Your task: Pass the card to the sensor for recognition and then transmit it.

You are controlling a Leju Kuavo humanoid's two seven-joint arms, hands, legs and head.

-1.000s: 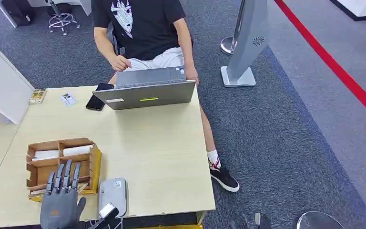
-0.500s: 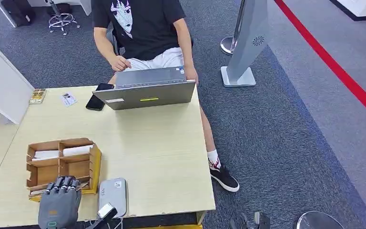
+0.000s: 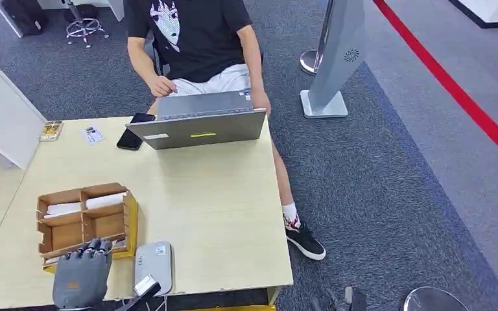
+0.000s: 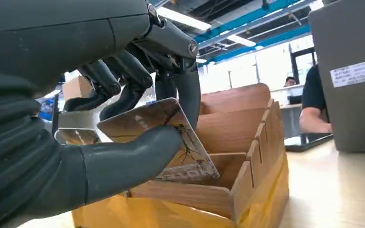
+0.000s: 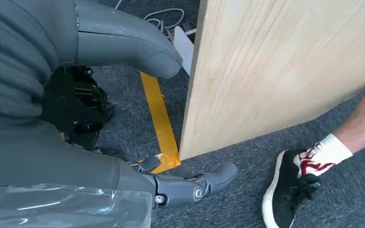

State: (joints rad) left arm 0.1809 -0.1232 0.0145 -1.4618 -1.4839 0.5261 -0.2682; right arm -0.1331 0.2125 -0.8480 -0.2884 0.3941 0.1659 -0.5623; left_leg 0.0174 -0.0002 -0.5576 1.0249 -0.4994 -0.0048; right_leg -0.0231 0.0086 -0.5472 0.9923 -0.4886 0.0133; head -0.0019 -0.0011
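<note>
Table; organizer, sensor, laptop

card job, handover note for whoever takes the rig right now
Left robot hand: pinches the card between thumb and fingers, at the wooden organizer near the table's front edge.
Right robot hand: hangs below the table edge, fingers apart, holding nothing.
Sensor: grey box on the table right of the organizer.
Done: card gripped.
Left: lift it clear, present it to the sensor, then pass it on.

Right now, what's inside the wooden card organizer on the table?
In the wooden organizer, white cards lie in the two far compartments. The left hand pinches a card over the near compartment. The middle compartments look empty; the hand covers the near row.
</note>
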